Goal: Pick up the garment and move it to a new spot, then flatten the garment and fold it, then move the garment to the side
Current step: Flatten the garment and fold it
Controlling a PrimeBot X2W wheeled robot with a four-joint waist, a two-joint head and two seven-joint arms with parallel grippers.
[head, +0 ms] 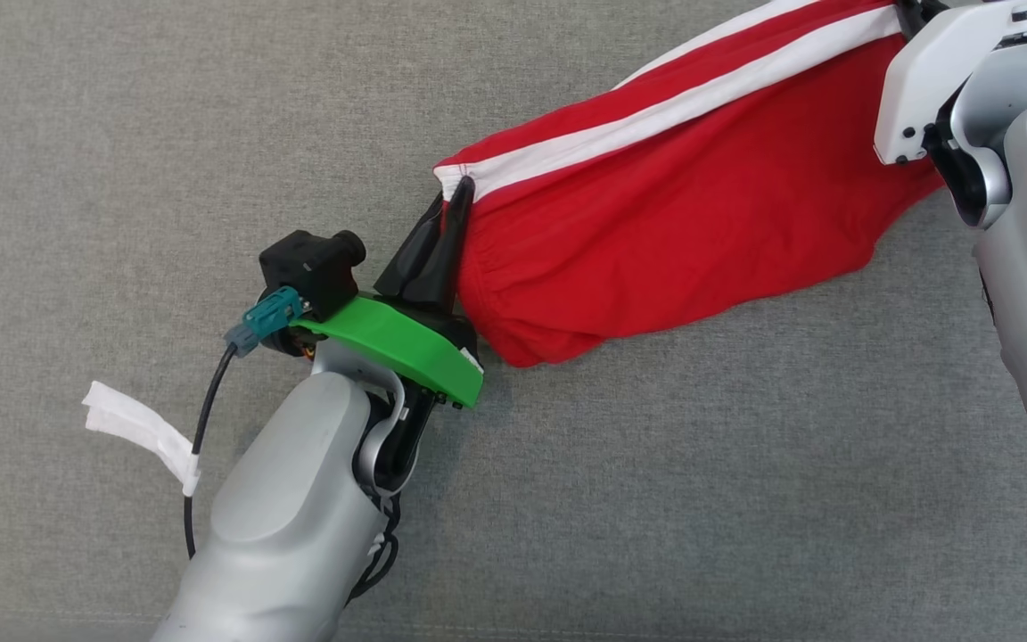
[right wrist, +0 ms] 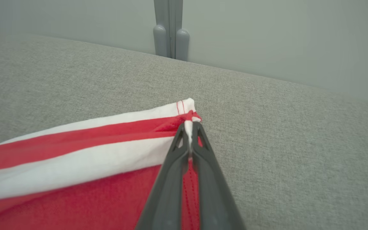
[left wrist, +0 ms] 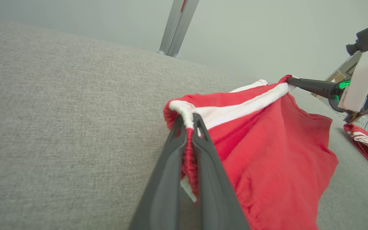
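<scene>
Your left gripper (head: 458,192) is clamped tight on the gathered waistband corner of the red shorts (head: 683,205), with cloth pinched between its tips. Your right gripper (right wrist: 190,127) is closed on the far, white-striped hem corner. Between the 2 grips the striped edge runs taut, and the rest sags onto the grey cloth surface (head: 121,134).

Grey woven-fabric desk (head: 77,134) lay under even light; plain pale wall (right wrist: 283,38) behind; grey metal post (right wrist: 170,28) stood at 12 o'clock.
</scene>
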